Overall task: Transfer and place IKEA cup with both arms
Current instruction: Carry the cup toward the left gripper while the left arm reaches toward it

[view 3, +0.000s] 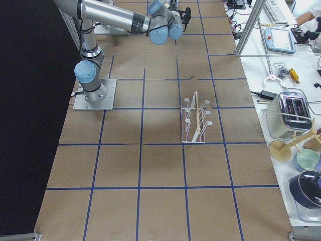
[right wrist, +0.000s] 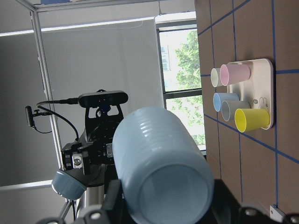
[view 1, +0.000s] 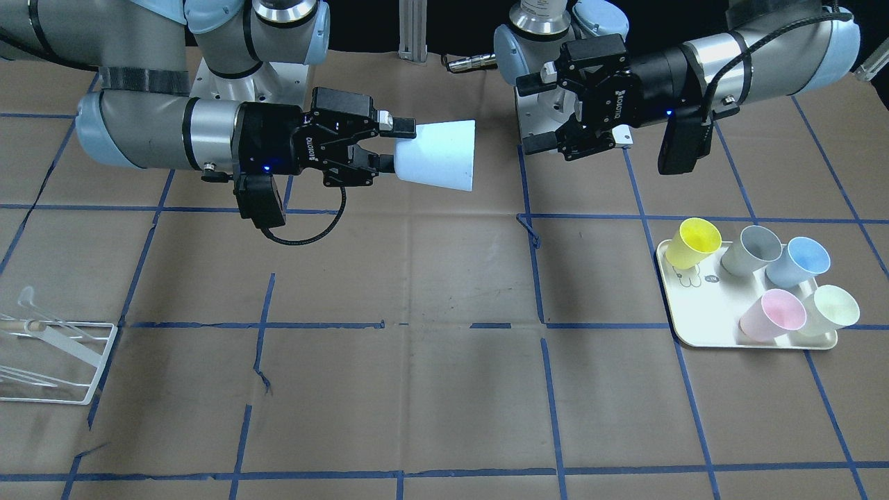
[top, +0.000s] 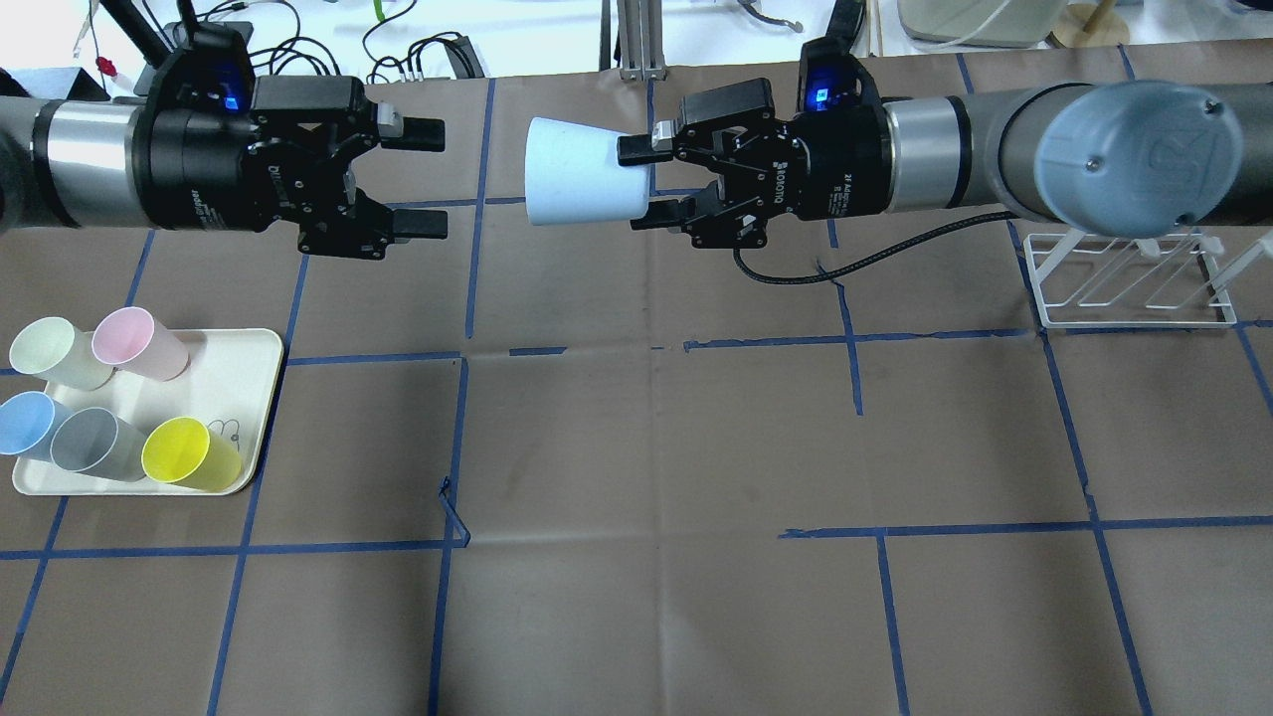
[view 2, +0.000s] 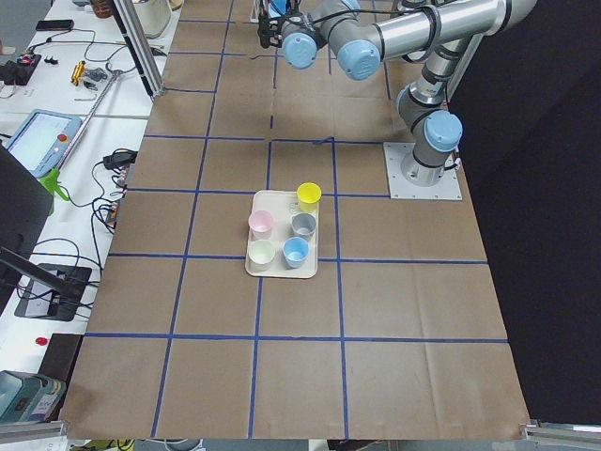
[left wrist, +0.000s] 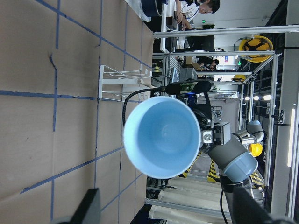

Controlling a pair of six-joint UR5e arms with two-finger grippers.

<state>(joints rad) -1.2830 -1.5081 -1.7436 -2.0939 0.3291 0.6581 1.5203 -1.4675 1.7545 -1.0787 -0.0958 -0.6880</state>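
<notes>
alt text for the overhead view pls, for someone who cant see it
The right claw holds a pale blue cup sideways by its narrow base, wide mouth facing the open left claw across a gap. A tray of five more cups sits at the left, a white wire rack at the right.

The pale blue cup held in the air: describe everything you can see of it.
The IKEA cup is a pale sky-blue, handleless plastic tumbler, tapered, with faint ridges round its wall, and empty. It hangs horizontal in mid-air, touching nothing but the right end effector, whose fingers clamp its narrow base end. Its open mouth faces the open left end effector across a gap.
</notes>
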